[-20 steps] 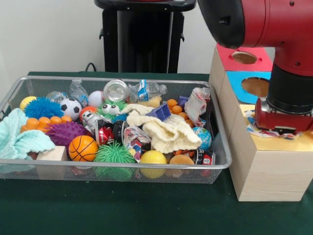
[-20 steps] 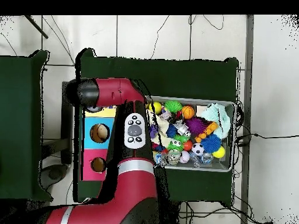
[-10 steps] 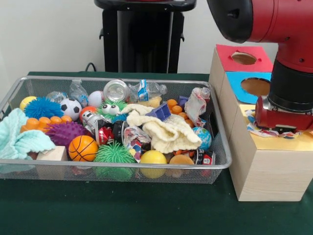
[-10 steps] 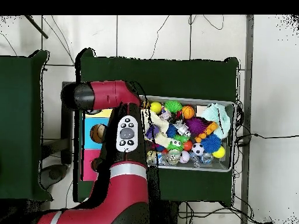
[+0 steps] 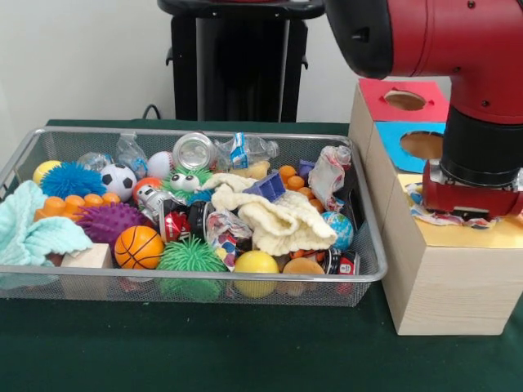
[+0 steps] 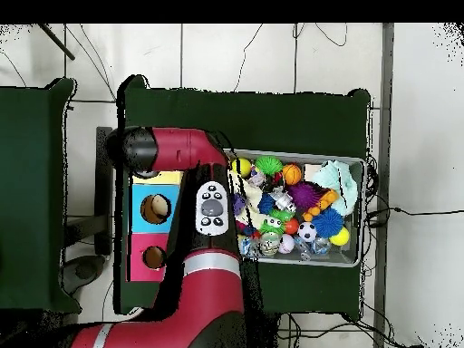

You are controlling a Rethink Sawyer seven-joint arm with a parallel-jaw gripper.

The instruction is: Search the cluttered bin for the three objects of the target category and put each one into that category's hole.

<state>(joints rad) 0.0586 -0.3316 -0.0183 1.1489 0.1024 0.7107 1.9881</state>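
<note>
Crumpled wrapper (image 5: 426, 214), printed in red, white and blue, is lying on the yellow top of the wooden box (image 5: 445, 286), pressed under the red end of the arm, its edges poking out on both sides. Gripper (image 5: 472, 214) is sitting low on that yellow panel, hidden by its own red housing, so I cannot tell whether the claw is spread or clamped on the wrapper. Behind it the blue panel's round hole (image 5: 422, 144) and the red panel's hole (image 5: 407, 99) are both showing. From above, the red arm (image 6: 204, 204) is crossing the box and covering most of the yellow end.

Just beside the box the wire bin (image 5: 369, 269) is holding its clutter: an orange basketball (image 5: 138, 247), a green spiky ball (image 5: 190, 257), a yellow ball (image 5: 257, 264), a cream cloth (image 5: 278, 220), a soccer ball (image 5: 119, 180), a purple spiky ball (image 5: 110, 220), a pale green towel (image 5: 33, 233) and a clear plastic bottle (image 5: 245, 151), all on the dark green tablecloth (image 5: 204, 347)
</note>
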